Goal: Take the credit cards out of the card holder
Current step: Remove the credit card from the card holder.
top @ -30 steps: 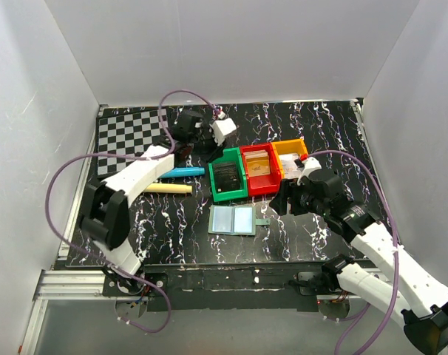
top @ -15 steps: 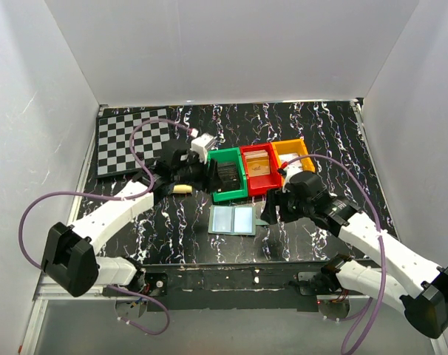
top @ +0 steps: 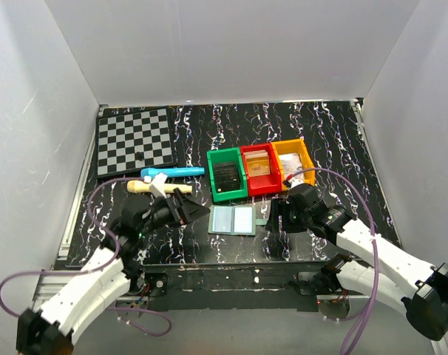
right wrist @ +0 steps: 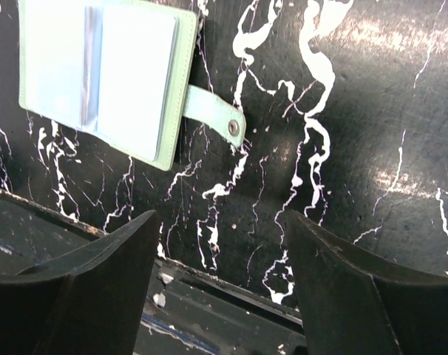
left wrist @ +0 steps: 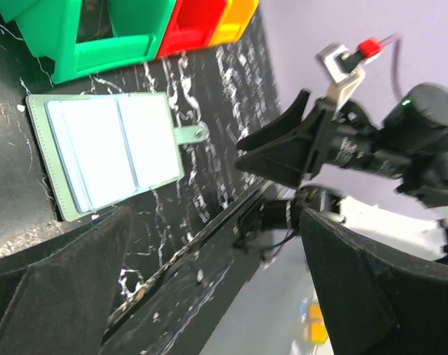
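Observation:
The card holder [top: 232, 220] lies open and flat near the table's front edge, its two pale-blue panels facing up and its tab [top: 262, 221] pointing right. It also shows in the left wrist view as card holder [left wrist: 106, 151] and in the right wrist view as card holder [right wrist: 106, 74]. A dark credit card [top: 225, 176] lies in the green bin [top: 230, 195]. My left gripper [top: 194, 210] hangs open just left of the holder, holding nothing; left gripper [left wrist: 216, 296]. My right gripper [top: 273, 215] stands open just right of the tab, also holding nothing; right gripper [right wrist: 224, 288].
A red bin [top: 265, 188] and an orange bin [top: 290, 146] stand beside the green one, behind the holder. A chessboard [top: 135, 140] lies at the back left, with a blue pen [top: 172, 172] and a cream stick [top: 161, 187] in front of it.
The left arm has swung back from beside the green bin to the near left of the holder, and its jaws have opened wide. The right gripper has come nearer the holder's tab.

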Tool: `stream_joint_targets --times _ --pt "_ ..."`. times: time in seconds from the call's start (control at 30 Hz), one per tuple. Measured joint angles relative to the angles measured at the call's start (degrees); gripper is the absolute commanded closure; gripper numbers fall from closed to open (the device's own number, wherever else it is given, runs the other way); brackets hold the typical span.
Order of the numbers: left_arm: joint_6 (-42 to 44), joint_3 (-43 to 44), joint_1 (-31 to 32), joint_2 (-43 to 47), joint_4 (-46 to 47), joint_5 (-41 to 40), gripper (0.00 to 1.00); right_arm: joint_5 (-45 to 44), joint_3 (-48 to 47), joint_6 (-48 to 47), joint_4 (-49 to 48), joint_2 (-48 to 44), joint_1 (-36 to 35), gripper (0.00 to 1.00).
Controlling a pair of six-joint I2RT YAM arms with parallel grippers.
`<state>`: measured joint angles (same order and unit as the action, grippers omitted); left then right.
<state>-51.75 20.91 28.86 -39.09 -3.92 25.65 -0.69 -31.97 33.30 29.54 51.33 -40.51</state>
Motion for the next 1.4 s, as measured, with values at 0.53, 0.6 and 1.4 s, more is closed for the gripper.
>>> stream_joint_targets --times 0.53,0.6,1.4 --pt "-9.53 1.25 1.95 -4.04 -9.66 -10.27 0.02 1.92 1.11 3.02 -9.51 12.83 5.01 0.42" --pt "-8.07 5.18 2.47 -8.55 -12.35 -11.23 0.02 2.73 1.11 2.97 -10.54 14.36 5.16 0.44" --pt "-1.29 9.53 11.21 -24.96 -7.02 -8.63 0.23 4.94 0.87 2.29 -17.88 21.27 5.57 0.71"
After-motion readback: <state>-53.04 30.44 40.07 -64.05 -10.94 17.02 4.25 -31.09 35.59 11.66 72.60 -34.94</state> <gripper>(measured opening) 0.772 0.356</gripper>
